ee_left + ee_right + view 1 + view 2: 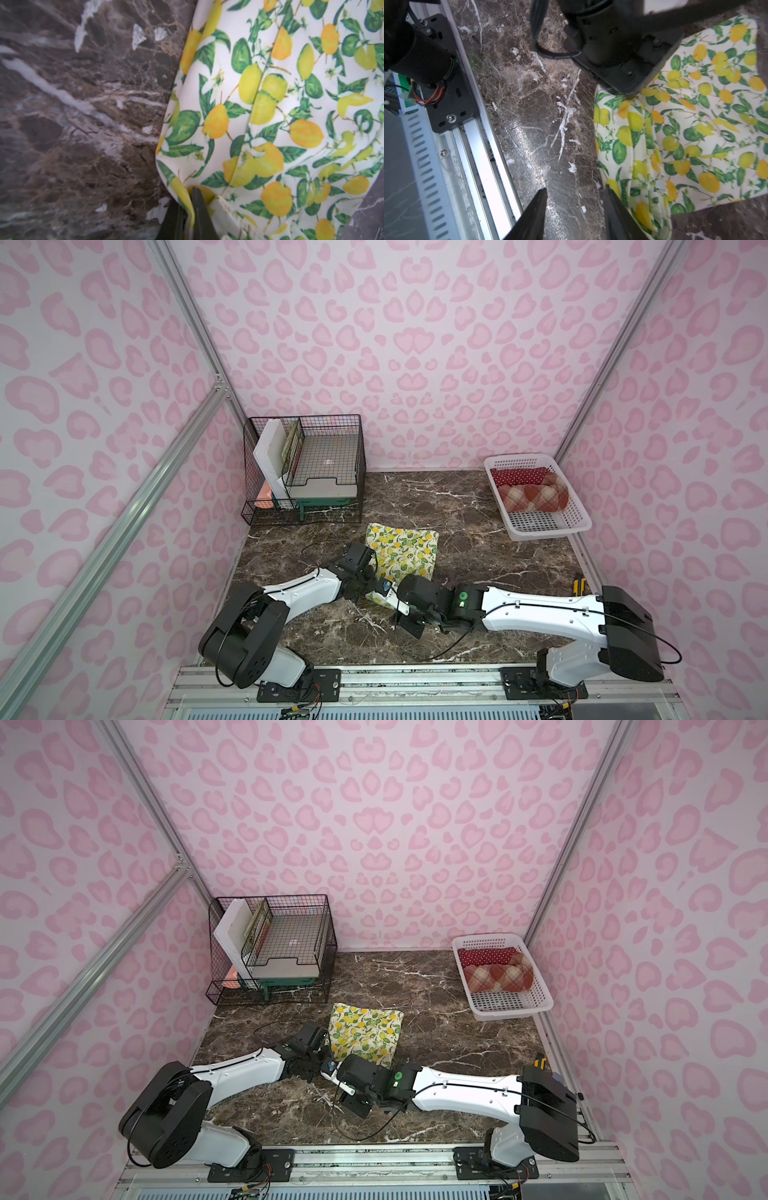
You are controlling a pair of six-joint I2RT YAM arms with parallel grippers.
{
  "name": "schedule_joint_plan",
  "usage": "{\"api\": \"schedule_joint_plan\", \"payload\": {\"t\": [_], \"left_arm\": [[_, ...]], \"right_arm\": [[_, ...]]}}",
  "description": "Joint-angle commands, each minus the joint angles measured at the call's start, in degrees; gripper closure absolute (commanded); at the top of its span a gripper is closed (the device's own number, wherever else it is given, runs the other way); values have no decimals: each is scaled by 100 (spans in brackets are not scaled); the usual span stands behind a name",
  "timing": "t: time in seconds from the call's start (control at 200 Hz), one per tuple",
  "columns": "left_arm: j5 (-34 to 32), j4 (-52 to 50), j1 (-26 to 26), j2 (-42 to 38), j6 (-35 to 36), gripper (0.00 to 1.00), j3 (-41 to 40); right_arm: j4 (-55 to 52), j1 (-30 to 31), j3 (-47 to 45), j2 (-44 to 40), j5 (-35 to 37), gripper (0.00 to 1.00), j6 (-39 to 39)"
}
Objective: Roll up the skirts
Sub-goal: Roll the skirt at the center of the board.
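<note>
Black wire rack (pixel 332 435) and white basket (pixel 536 533) stand well apart on marble table (pixel 457 522).

Lab test booth, aluminium framing (pixel 108 547), printed walls (pixel 415 344) (pink blotches)

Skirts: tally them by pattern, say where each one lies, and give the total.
Red polka-dot skirt: 1, in the white basket
Plaid skirt: 1, in the same basket
Lemon-print skirt: 1, out on the marble table
Total: 3
</note>
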Motion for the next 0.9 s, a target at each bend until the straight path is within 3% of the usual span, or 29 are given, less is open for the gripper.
{"api": "schedule_joint_plan", "payload": {"t": [0.0, 0.065, 0.19, 0.38, 0.655, 0.895], "left_arm": [[334, -1714, -7, 362, 91, 100, -228], [399, -1680, -5, 386, 96, 100, -246], [455, -1588, -4, 408, 114, 100, -288], [562, -1498, 1, 440, 158, 100, -285], [658, -1375, 22, 457, 231, 100, -342], [833, -1353, 178, 398, 415, 100, -383]], "right_arm": [[314, 2, -86, 121, 143, 51, -107], [480, 33, -212, 167, 269, 50, -165], [556, 68, -298, 303, 1307, 42, -230], [445, 105, -201, 706, 1980, 36, -515], [94, 115, 22, 1379, 2481, 28, -375], [-237, 42, 61, 1968, 2239, 27, -119]]}}
